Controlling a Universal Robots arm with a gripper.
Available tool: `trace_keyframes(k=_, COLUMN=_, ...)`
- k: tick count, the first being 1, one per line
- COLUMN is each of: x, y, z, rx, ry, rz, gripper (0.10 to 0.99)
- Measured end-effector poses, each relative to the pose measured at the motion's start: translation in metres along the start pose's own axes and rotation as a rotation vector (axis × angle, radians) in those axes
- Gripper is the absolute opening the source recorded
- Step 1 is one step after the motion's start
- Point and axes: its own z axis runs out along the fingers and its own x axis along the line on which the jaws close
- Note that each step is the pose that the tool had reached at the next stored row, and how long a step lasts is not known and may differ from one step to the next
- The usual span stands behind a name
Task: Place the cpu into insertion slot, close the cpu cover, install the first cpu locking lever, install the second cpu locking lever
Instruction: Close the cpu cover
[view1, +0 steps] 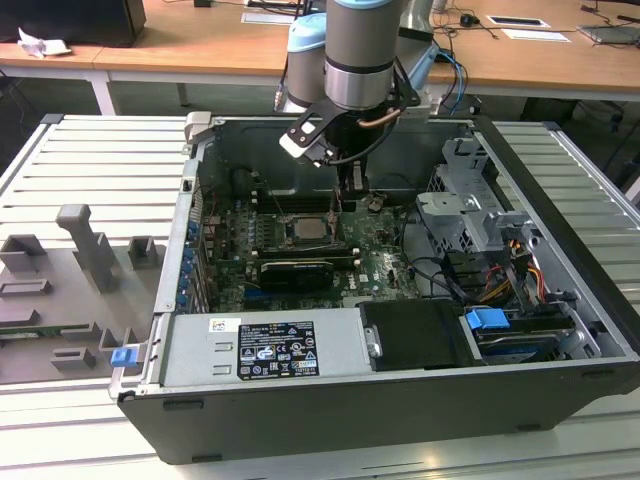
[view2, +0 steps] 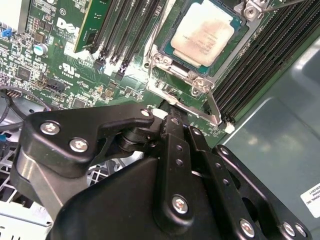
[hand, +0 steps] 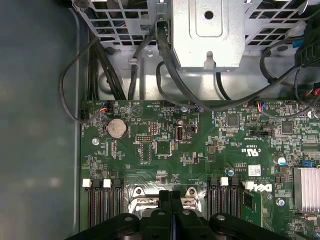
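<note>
The cpu (view2: 207, 31), a square chip with a silvery-tan top, lies flat in the insertion slot (view1: 305, 228) on the green motherboard. The cpu cover (view2: 161, 61), a thin metal frame, stands open at the socket's side nearest my fingers. A thin metal locking lever (view2: 214, 107) runs along another side of the socket. In the second wrist view my gripper (view2: 172, 120) hangs low over the near edge of the socket, its black fingers pressed together with nothing between them. From the first wrist view the gripper (hand: 171, 197) shows its tips meeting just above the socket's metal frame. The exterior view has the gripper (view1: 350, 192) just beyond the socket.
Long black memory slots (view2: 125, 30) flank the socket on both sides. A black expansion card (view1: 295, 272) lies in front of it. A metal drive cage (view1: 470, 200) and cables (hand: 165, 55) fill the case's right side. The power supply (view1: 270, 345) spans the front. Grey fixtures (view1: 80, 250) stand left of the case.
</note>
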Motion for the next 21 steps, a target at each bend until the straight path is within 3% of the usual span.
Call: trace_keyframes(k=21, x=0.0, y=-0.0078, z=-0.0005, rx=0.0, ry=-0.0001, rz=0.0, gripper=0.106)
